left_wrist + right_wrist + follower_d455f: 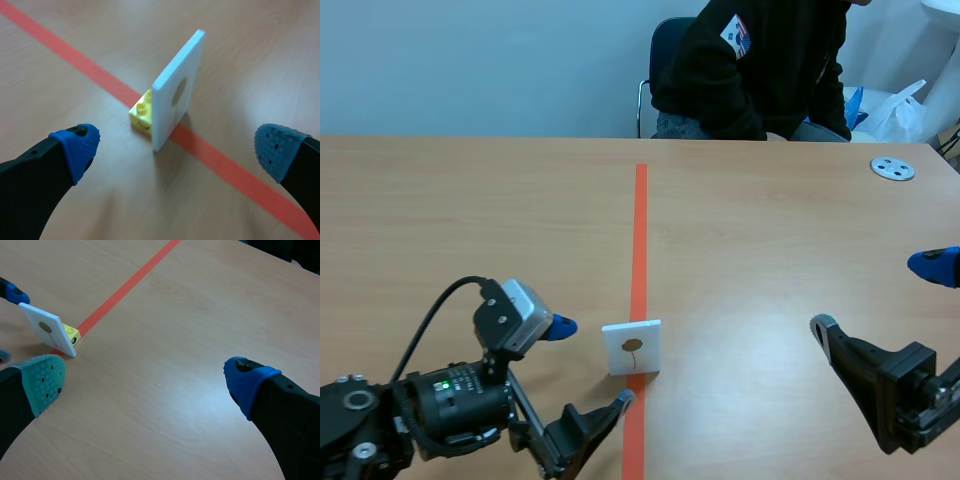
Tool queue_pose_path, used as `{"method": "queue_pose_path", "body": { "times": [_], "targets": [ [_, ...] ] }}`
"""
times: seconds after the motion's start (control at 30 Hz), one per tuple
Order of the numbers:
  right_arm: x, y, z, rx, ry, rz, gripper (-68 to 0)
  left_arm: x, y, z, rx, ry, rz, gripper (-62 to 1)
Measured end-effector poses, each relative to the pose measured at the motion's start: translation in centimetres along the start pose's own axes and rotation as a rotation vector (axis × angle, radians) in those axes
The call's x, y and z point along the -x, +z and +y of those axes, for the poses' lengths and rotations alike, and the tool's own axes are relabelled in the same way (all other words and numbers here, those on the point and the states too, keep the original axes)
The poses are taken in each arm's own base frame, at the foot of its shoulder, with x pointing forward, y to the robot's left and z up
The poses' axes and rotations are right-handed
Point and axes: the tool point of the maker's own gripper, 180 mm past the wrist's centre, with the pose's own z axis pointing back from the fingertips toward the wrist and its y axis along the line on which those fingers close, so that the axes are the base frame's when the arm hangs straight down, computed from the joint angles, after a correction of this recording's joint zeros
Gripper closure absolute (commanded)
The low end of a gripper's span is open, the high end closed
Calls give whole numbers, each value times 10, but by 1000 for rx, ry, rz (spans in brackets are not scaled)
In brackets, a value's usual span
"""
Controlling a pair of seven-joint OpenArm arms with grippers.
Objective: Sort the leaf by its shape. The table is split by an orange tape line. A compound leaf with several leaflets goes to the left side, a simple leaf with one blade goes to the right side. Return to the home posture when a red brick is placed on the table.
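Leaf card [631, 348], seemingly single-bladed, is standing on the tape line [640, 230] at lower centre; left hand [592, 362] is gaping beside it, right hand [876, 295] idling apart. Likely next: closing, then carrying it rightward.

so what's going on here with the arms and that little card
A white card picturing what looks like a single-blade leaf stands upright on the orange tape line, with a yellow brick behind it. The left end effector is open just short of the card, not touching it. The right end effector is open, well off on the right side. A person sits across the table. The card is not yet sorted.
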Motion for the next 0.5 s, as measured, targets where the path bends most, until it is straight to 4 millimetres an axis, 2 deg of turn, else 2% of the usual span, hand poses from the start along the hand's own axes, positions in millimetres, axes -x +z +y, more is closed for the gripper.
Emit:
{"method": "queue_pose_path", "body": {
  "times": [0.07, 0.27, 0.37, 0.5],
  "targets": [
    [0, 0, 0, 0, 0, 0, -679, -2, -11, -6, 21, -14, -13, -623],
    [0, 0, 0, 0, 1, 0, -679, 0, -36, -6, 7, -55, -5, -612],
    [1, 0, 0, -1, 8, 4, -679, -4, -38, -2, 2, -58, -23, -520],
    [1, 0, 0, -1, 8, 4, -679, -4, -37, 3, -15, -64, -22, -360]
  ]
}}
